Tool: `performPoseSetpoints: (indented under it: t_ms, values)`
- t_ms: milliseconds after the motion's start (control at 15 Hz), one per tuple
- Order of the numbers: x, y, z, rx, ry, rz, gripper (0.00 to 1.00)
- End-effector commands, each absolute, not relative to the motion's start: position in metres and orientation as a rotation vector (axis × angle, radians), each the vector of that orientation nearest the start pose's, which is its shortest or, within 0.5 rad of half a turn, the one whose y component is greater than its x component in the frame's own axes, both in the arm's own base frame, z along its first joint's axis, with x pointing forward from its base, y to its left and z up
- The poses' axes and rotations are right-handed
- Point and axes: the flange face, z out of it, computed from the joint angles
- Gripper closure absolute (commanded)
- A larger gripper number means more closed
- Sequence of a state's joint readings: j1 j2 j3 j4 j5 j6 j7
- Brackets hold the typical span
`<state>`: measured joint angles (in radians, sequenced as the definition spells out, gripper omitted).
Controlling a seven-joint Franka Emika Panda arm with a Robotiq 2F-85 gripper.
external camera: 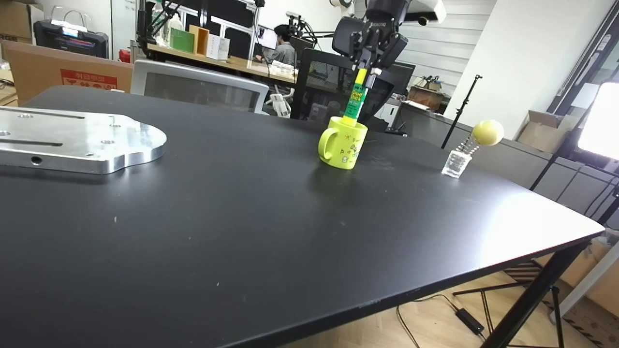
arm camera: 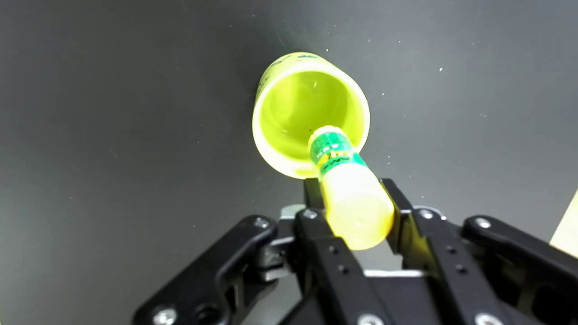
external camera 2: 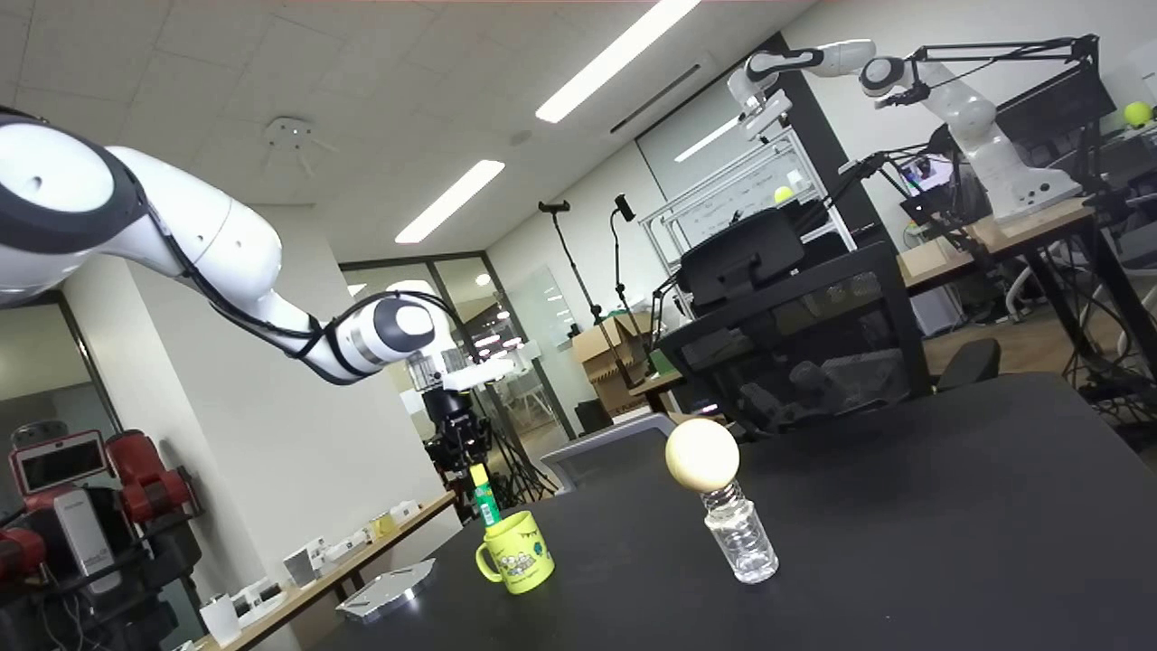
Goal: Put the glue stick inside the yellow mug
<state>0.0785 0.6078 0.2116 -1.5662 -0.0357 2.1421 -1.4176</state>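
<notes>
Glue stick [external camera: 356, 99]: slanted, its long axis off vertical in both exterior views, lower yellow end pointing down at the mouth of the yellow mug [external camera: 342, 147]; how deep it reaches, I can't tell from here.
My wrist view: the upper cap looms toward the camera, and the stick runs away from it to the mug's opening, overlapping the near rim.
Jaws: I have the gripper [arm camera: 351, 187] pinching the stick by that cap, from both sides.
Stick's make: smooth round tube, yellow ends, green wrap with lettering.
Mug: upright, squat, yellow-green, glossy inside, small printed figures on the wall, looped handle at the side.
Clear cup [external camera: 456, 165]: transparent, well apart from the mug, a wire spring [external camera 2: 723, 496] above it and a pale yellow ball [external camera: 488, 132] on top.
Metal plate [external camera: 89, 131]: thick, silvery, drilled and slotted, lying flat.
Table [external camera: 217, 251]: black, smooth, flecked with pale specks, strong glare near one corner.
My arm [external camera 2: 194, 221]: white, black cable strapped along it.
Room: black mesh chair [external camera 2: 795, 348], grey-framed chair [external camera: 198, 92], cardboard box [external camera: 34, 67], a person [external camera: 287, 53] at a desk, long ceiling light [external camera 2: 619, 59].
</notes>
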Motion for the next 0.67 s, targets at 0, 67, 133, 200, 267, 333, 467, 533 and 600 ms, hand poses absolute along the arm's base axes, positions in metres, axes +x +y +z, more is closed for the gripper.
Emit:
performPoseSetpoints:
  t_ms: [0, 67, 133, 200, 267, 333, 467, 533, 600]
  values:
    - [0.671, 0.172, 0.278, 2.111, 2.411, 0.084, 0.91]
    - [0.671, 0.171, 0.273, 2.111, 2.409, 0.093, 0.91]
    - [0.671, 0.170, 0.266, 2.114, 2.408, 0.093, 0.91]
    - [0.670, 0.169, 0.261, 2.118, 2.411, 0.094, 0.91]
    - [0.669, 0.168, 0.256, 2.118, 2.415, 0.089, 0.91]
    - [0.668, 0.167, 0.251, 2.122, 2.417, 0.084, 0.91]
    - [0.665, 0.166, 0.246, 2.125, 2.432, 0.047, 0.41]
    - [0.665, 0.166, 0.249, 2.124, 2.432, 0.039, 0.40]
    - [0.664, 0.166, 0.254, 2.126, 2.426, 0.033, 0.34]
